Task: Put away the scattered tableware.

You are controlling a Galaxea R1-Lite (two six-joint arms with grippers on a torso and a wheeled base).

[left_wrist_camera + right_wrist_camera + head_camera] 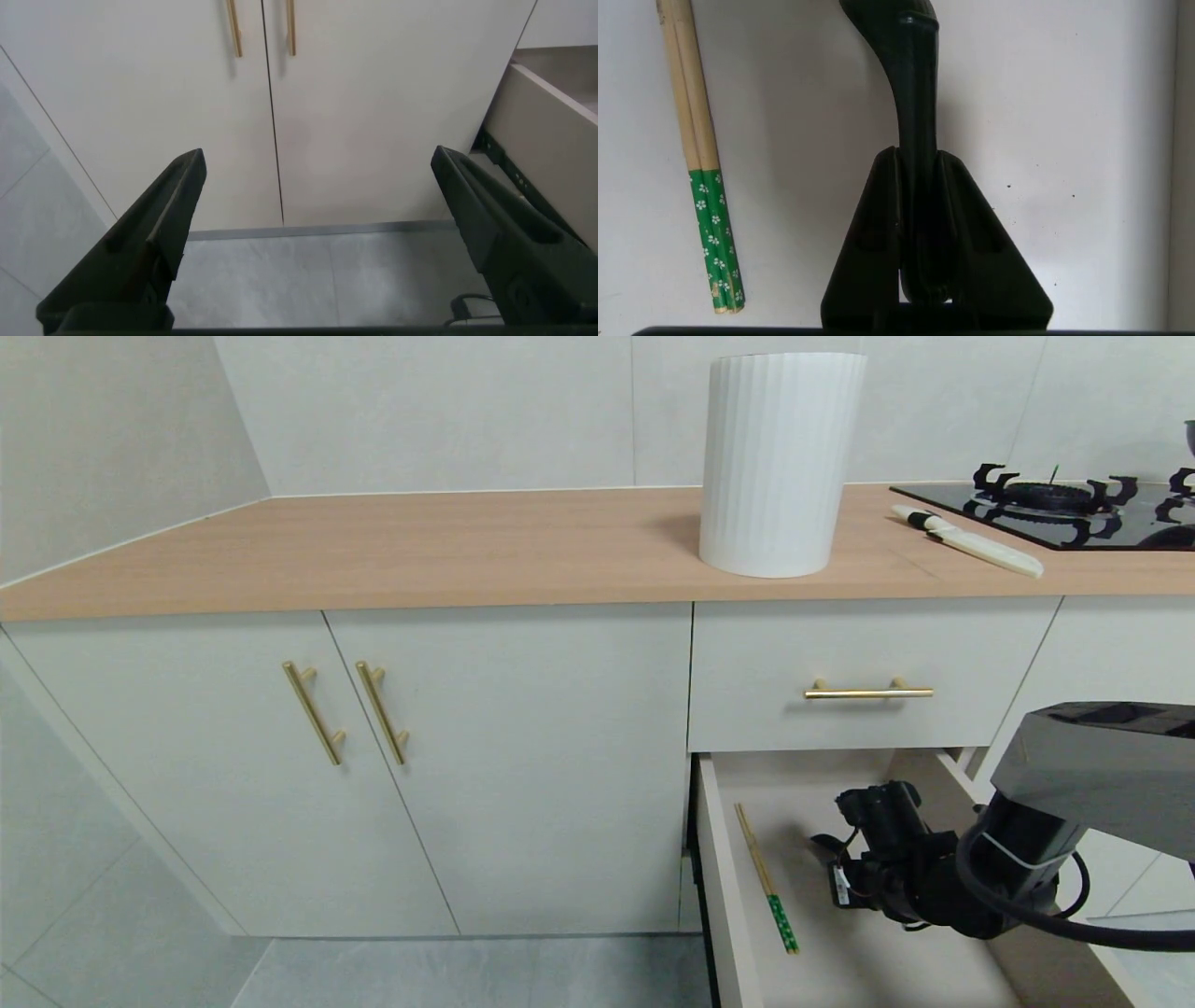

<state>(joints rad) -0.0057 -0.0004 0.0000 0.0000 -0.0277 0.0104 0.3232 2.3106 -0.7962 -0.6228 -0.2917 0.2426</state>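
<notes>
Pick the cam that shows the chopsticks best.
Right wrist view: the chopsticks lie close up, side by side on the drawer floor, green patterned ends clear, beside the right pincer shut on a black utensil. Head view shows them whole but small, along the open drawer's left wall. Left wrist view faces the cabinet doors.

Matt wood-grain countertop (420, 551), ribbed matt white canister (780, 467), brushed brass-coloured drawer handle (868, 692), bare wooden chopsticks (766, 882) (green painted ends), smooth glossy black utensil (915, 112), shiny black glass hob (962, 504).
</notes>
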